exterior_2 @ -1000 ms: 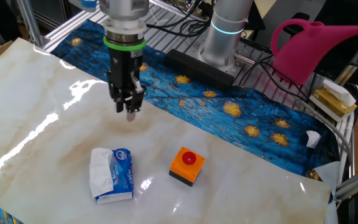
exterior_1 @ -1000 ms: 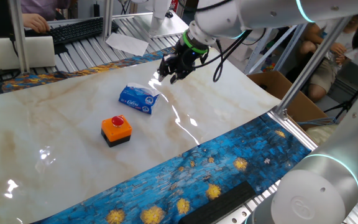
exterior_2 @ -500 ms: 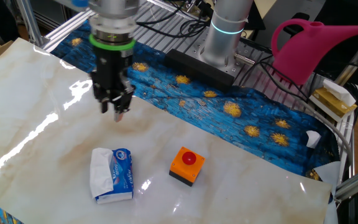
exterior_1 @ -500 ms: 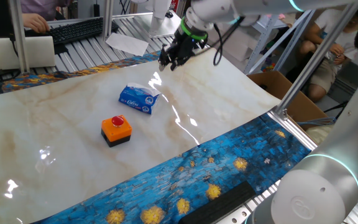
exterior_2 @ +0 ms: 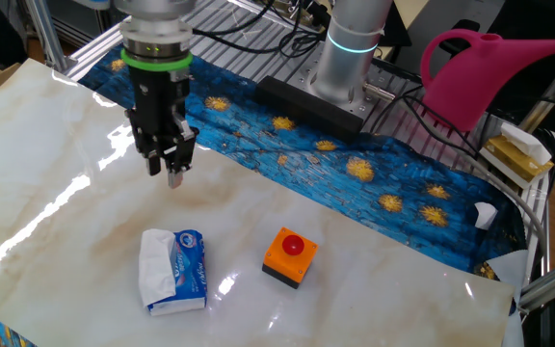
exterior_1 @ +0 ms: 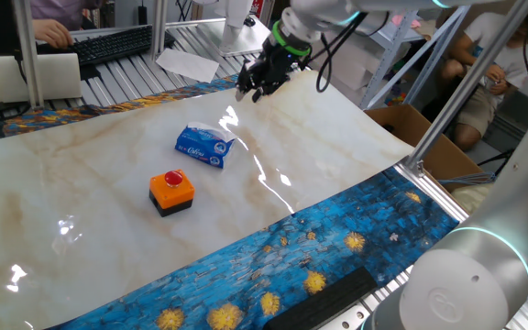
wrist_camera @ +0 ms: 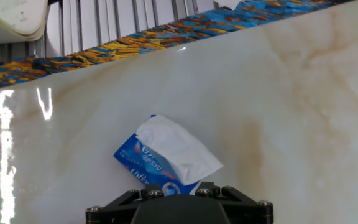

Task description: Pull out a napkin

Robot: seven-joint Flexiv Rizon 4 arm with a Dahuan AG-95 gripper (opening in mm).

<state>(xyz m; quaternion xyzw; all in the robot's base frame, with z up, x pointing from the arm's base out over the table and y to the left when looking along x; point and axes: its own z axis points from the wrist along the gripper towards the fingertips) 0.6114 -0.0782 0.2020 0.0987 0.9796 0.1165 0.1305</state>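
Observation:
The blue packet [exterior_1: 200, 147] lies on the marble table top, with the white napkin [exterior_1: 225, 137] sticking out of its end. Both also show in the other fixed view, the packet [exterior_2: 192, 272] and the napkin [exterior_2: 156, 270], and in the hand view, the packet [wrist_camera: 140, 163] and the napkin [wrist_camera: 176, 149]. My gripper [exterior_1: 252, 90] hangs in the air beyond the packet near the table's far edge, well clear of it. In the other fixed view the gripper [exterior_2: 165, 173] has its fingers close together and holds nothing. The hand view also shows the gripper's black base.
An orange box with a red button [exterior_1: 170, 191] stands near the packet, also in the other fixed view [exterior_2: 290, 256]. A stiff white paper sheet [exterior_1: 188, 62] and a keyboard [exterior_1: 113, 43] lie behind the table. A pink watering can [exterior_2: 489, 72] stands beside the arm's base.
My gripper has risen and moved away from the packet toward the table's far edge. The packet and the napkin have not moved.

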